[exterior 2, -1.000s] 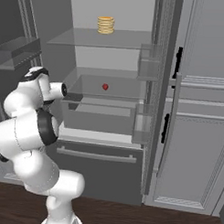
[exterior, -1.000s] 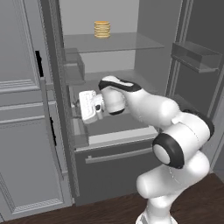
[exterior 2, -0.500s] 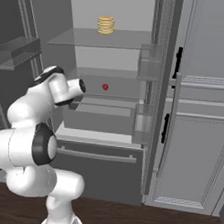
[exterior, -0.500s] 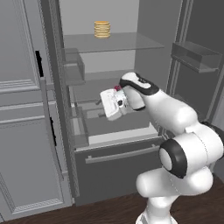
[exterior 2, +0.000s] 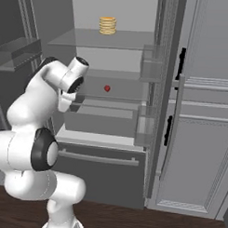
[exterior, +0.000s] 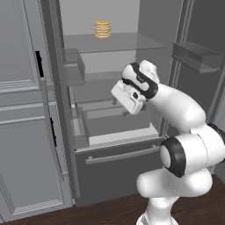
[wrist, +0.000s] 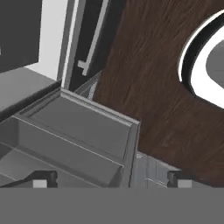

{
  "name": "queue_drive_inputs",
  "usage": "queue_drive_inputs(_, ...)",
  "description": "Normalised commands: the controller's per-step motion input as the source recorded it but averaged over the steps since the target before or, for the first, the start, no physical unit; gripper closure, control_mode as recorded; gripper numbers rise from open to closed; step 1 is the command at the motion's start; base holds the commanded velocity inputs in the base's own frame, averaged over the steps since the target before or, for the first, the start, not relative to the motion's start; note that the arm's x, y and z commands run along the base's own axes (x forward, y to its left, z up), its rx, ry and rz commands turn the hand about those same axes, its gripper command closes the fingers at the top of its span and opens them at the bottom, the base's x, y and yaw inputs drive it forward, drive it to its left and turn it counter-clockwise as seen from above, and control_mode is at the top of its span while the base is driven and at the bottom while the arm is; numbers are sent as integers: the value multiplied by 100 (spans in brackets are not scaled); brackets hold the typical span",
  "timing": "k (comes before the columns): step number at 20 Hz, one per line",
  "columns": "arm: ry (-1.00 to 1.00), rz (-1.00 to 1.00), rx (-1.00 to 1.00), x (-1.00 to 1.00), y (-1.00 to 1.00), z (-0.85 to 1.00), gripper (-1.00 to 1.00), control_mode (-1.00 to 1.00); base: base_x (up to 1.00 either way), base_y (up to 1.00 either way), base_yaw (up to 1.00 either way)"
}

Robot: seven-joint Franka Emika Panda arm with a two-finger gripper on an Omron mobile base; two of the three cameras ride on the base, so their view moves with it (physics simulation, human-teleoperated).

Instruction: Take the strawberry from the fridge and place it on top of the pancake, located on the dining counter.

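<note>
Right now my gripper (wrist: 111, 178) hangs with its jaws spread wide and nothing between them, facing down over a grey drawer bin (wrist: 78, 131) of the open fridge (exterior 2: 111, 111). Beyond the hand, deeper in, the strawberry (exterior 2: 107, 88) sits on a glass shelf; above it, a yellow pancake stack (exterior 2: 107, 25).

One tiny bright red rounded strawberry (exterior 2: 107, 88); one yellow-golden round pancake stack (exterior: 102, 29); one dark grey open-doored fridge (exterior 2: 157, 66).
</note>
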Motion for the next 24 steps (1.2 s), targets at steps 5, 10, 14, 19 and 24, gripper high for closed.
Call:
queue_drive_inputs(5,-42,62,-23,-55,-99,-30,-100,-100,0,0,0)
queue_drive_inputs(10,-39,66,-23,-80,-86,-37,-100,-100,0,0,0)
queue_drive_inputs(14,-59,46,-29,-100,-55,-21,-100,-100,0,0,0)
queue_drive_inputs(19,-57,38,-11,-43,7,-10,-100,-100,0,0,0)
queue_drive_inputs(24,-14,14,-13,-9,39,1,-100,-100,0,0,0)
